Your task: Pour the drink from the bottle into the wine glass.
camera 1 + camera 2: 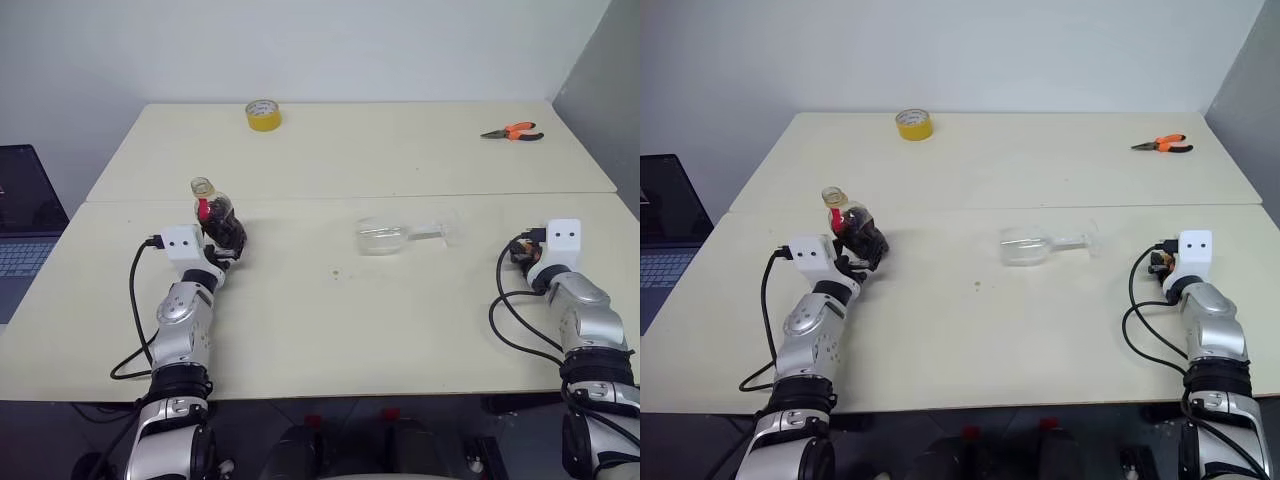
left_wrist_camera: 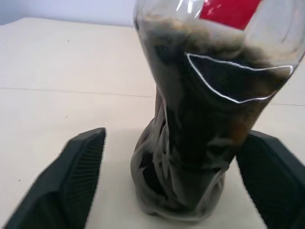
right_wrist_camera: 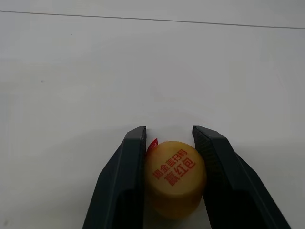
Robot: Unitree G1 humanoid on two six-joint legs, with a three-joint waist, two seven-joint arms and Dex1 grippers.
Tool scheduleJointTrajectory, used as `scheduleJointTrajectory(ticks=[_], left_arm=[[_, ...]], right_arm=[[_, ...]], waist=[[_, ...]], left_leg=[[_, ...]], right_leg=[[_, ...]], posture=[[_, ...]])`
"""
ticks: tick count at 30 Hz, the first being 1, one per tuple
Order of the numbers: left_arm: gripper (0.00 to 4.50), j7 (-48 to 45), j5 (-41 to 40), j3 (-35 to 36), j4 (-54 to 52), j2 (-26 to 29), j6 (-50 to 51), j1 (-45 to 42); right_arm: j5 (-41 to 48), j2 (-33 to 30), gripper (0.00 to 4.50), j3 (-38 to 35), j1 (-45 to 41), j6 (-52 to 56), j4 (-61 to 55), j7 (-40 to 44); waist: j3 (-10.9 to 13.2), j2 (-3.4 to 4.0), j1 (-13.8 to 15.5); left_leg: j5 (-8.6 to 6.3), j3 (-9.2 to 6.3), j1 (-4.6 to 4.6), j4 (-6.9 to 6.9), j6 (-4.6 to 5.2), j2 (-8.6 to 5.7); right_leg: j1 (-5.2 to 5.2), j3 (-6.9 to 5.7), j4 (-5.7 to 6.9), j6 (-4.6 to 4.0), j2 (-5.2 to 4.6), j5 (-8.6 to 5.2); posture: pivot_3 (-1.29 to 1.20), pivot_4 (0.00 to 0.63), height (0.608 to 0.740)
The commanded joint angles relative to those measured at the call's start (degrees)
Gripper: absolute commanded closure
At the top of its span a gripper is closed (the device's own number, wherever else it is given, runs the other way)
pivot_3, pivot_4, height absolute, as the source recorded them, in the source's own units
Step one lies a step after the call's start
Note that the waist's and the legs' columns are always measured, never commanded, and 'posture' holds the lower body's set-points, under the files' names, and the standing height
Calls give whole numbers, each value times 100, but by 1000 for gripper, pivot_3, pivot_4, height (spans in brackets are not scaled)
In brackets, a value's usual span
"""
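The bottle (image 1: 222, 222) stands uncapped on the tabletop (image 1: 330, 330), well to the left of the wine glass (image 1: 383, 238), its dark drink (image 2: 190, 143) filling most of the crumpled body. The left claw (image 2: 176, 183) flanks it with fingers spread clear of its sides, probably to regrip. The right claw (image 3: 169, 169), right of the glass, is clamped on the yellow cap (image 3: 175, 177), keeping it aside. The glass lies on its side, empty, so pouring looks premature.
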Motion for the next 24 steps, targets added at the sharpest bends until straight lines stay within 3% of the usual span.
scheduleJointTrajectory(ticks=[1,9,10,15,19,24], left_arm=[[1,56,-42,46,-352,-10,-31,60],[0,81,-30,-25,-808,-25,168,337],[0,147,-15,-15,-939,-52,194,442],[0,297,1,-23,-1435,-168,312,810],[0,395,-32,-42,-1930,-288,526,1283],[0,348,-154,-97,-2671,-390,888,1977]], right_arm=[[-30,35,2917,-39,-67,0,311,-114],[-33,43,195,-86,-45,-85,299,-166],[-8,38,16,-122,-53,-119,277,-170],[198,45,16,-197,-22,-156,-53,30],[258,-79,16,-19,-86,-162,-1007,418],[-30,-822,16,666,-462,411,-1773,1290]], waist=[[-4,-7,0],[-13,-20,-40],[-13,-20,-54],[-13,-20,-71],[-5,-6,-81],[-3,1,-66]], left_leg=[[0,0,2,0,0,0],[0,2,8,-8,0,3],[0,3,9,-10,0,4],[0,2,8,-14,0,4],[0,8,5,-14,0,2],[-1,9,1,-14,0,0]], right_leg=[[2,1,-1,0,0,0],[4,3,-2,0,1,0],[3,4,-3,0,2,0],[3,5,-5,0,2,0],[-2,10,-5,0,0,0],[-8,10,-5,0,-2,0]], posture=[[0,150,740],[0,150,740],[0,150,740],[0,150,740],[0,150,740],[0,150,740]])
